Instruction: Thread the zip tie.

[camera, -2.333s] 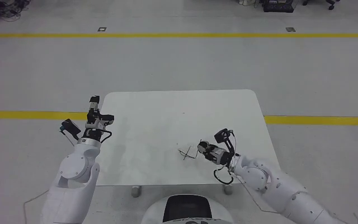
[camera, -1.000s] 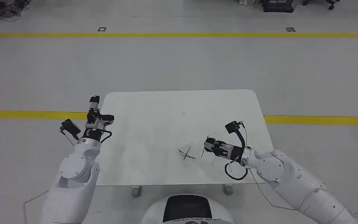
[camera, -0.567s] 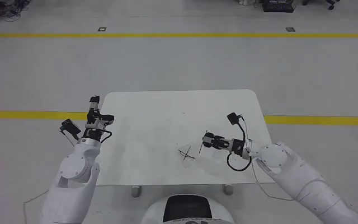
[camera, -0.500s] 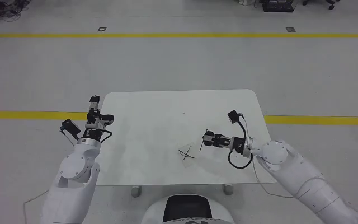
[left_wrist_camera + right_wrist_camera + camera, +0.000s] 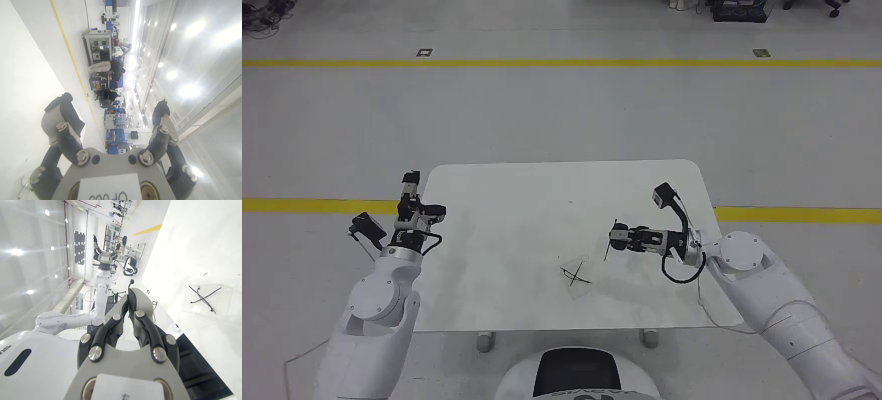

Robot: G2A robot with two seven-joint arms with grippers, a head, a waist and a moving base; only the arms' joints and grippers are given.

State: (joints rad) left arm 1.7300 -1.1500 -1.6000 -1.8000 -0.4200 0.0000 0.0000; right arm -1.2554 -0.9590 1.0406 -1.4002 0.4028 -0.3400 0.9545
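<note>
- Black plastic, thin as wire: the zip tie (image 5: 129,287) is clamped between the closed fingers of the right pincer (image 5: 128,298), which hangs above the table (image 5: 542,195)
- The left pincer (image 5: 113,100) stands wide open with nothing in it, well apart from the right pincer, out by the table's opposite side edge
- Likely trouble: the strap is slim and springy and held only in a flat pinch, so it may swivel or slide between the pads once its tail is pushed at the head, and the tail would then miss the slot
- Likely trouble: only a short length pokes past the right pincer's fingertips, so the left pincer would have little to take hold of and the two sets of fingers could knock together
- Likely trouble: the tie may be fed the wrong way round, since I cannot tell which face is toothed
- Look: the held tie is unlooped, with a small blocky head at the end beyond the fingertips, and from above the rest trails below the pincer toward the tabletop
- Three spare ties (image 5: 203,297) lie crossed on a clear sheet (image 5: 225,294), on the table near the right pincer, beyond its fingertips, each gently bowed
</note>
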